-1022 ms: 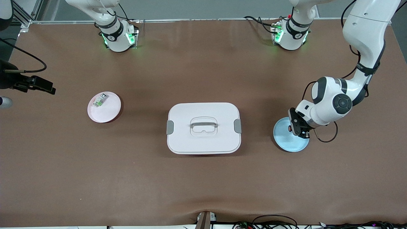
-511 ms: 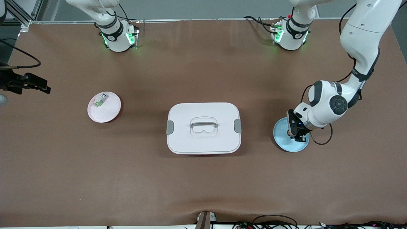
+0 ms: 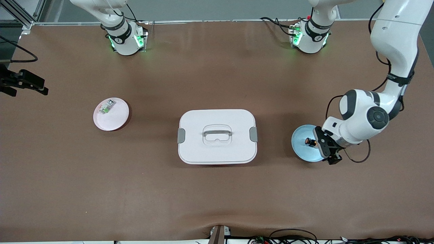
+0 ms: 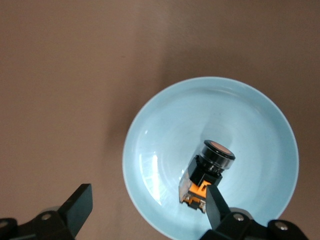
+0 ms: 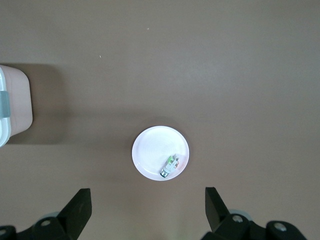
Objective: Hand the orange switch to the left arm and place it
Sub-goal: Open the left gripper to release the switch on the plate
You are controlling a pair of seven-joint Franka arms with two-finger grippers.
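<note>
The orange switch (image 3: 309, 141) lies on its side on a light blue plate (image 3: 302, 150) toward the left arm's end of the table. In the left wrist view the switch (image 4: 209, 171) shows its black body, orange cap and gold end on the plate (image 4: 165, 125). My left gripper (image 3: 326, 149) (image 4: 147, 207) is open over the plate's edge; one finger (image 4: 216, 202) is right beside the switch's end. My right gripper (image 3: 32, 84) (image 5: 147, 210) is open and empty, high over the table at the right arm's end. The white box (image 3: 217, 135) stands mid-table.
A pink plate (image 3: 115, 118) (image 5: 152, 145) with a small green-and-grey part (image 3: 106, 107) (image 5: 171, 165) lies toward the right arm's end. A corner of the box (image 5: 12, 105) shows in the right wrist view. Cables hang over the table's near edge.
My left gripper has opened and let go of the switch on the plate, then risen and shifted toward the plate's edge. My right gripper has drifted farther out toward the table's end.
</note>
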